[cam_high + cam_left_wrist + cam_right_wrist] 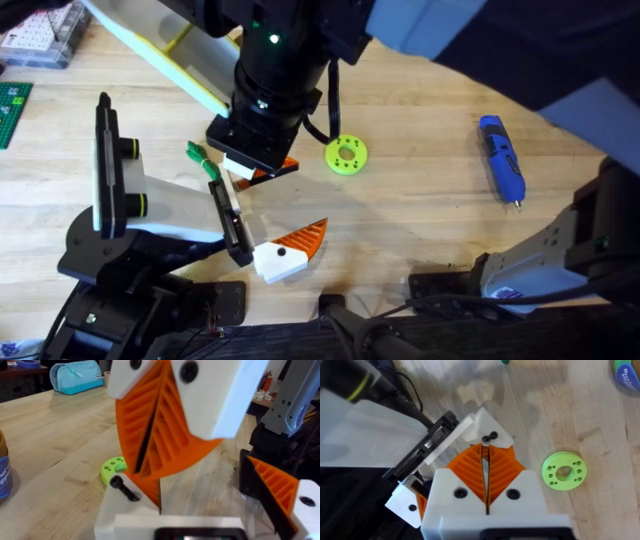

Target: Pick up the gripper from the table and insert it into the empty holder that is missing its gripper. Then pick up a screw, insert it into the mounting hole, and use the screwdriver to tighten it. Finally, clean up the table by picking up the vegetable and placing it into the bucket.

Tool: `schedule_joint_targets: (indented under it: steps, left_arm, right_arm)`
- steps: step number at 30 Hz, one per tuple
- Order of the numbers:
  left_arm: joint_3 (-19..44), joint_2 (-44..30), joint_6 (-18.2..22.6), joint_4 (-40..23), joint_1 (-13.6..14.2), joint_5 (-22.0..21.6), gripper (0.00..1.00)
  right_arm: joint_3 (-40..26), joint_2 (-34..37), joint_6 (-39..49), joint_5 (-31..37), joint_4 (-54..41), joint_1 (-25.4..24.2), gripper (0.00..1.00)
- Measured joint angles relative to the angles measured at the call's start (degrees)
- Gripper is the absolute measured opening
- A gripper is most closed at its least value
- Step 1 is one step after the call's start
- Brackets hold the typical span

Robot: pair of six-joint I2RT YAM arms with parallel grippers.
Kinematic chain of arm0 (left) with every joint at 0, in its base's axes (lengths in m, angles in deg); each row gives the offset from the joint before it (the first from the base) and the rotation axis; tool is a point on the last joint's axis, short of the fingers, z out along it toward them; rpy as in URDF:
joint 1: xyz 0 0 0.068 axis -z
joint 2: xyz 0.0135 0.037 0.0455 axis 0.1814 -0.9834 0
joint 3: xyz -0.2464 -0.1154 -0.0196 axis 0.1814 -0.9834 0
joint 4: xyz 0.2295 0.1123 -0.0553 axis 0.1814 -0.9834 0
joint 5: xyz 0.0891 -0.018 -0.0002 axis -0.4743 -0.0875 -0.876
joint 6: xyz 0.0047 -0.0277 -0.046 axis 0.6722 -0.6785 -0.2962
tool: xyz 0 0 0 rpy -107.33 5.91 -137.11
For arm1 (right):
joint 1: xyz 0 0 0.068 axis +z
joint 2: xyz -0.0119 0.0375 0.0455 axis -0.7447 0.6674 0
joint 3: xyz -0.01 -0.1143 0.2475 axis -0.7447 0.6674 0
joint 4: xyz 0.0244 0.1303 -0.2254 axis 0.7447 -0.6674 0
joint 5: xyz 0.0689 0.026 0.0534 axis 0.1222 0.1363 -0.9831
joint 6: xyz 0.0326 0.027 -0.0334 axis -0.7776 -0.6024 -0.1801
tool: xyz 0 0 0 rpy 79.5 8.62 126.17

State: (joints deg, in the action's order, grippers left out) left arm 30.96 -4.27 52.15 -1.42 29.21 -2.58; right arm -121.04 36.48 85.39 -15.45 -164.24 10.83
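Note:
My right gripper (255,165) reaches down over the table's middle. Its orange pads (470,472) are shut above the gripper (487,432), a white block with an orange wedge. The block is pressed against the holder's black end plate (427,450), and a black screw (125,489) sticks out of it. The holder (150,205) lies at the left with the twin (290,250) mounted on it. The blue screwdriver (502,158) lies far right. A green vegetable (197,153) lies beside the right gripper. My left gripper's white body (170,527) lies right under the block.
A lime-green disc with holes (346,154) lies just right of the right gripper. A round container's rim (626,372) peeks in at a corner; I cannot tell whether it is the bucket. Clear boxes (40,35) stand at the far left.

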Motion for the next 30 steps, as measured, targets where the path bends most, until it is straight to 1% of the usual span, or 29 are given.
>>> schedule_joint_targets:
  steps: [15,16,17,21,22,23,24,30]
  left_arm:
    - [0.0,0.0,0.0,-0.1,0.0,0.0,0.99]
    - [0.0,0.0,0.0,-0.1,0.0,0.0,0.99]
    - [0.0,0.0,0.0,-0.1,0.0,0.0,0.99]
    - [0.0,0.0,0.0,-0.1,0.0,0.0,0.99]
    - [0.0,0.0,0.0,-0.1,0.0,0.0,0.99]
    - [0.0,0.0,0.0,-0.1,0.0,0.0,0.99]
    - [0.0,0.0,0.0,-0.1,0.0,0.0,0.99]
    - [0.0,0.0,0.0,-0.1,0.0,0.0,0.99]
  right_arm:
    - [0.0,0.0,0.4,0.0,0.2,0.0,0.004]
    - [0.0,0.0,0.4,0.0,0.2,0.0,0.058]
    - [0.0,0.0,0.4,0.0,0.2,0.0,0.171]
    - [0.0,0.0,0.4,0.0,0.3,0.0,0.771]
    - [0.0,0.0,0.5,0.0,0.4,0.0,0.899]
    - [0.0,0.0,0.7,0.0,0.5,0.0,0.97]
    - [0.0,0.0,0.7,0.0,0.6,0.0,0.987]
    - [0.0,0.0,0.9,0.0,2.4,-0.1,0.988]
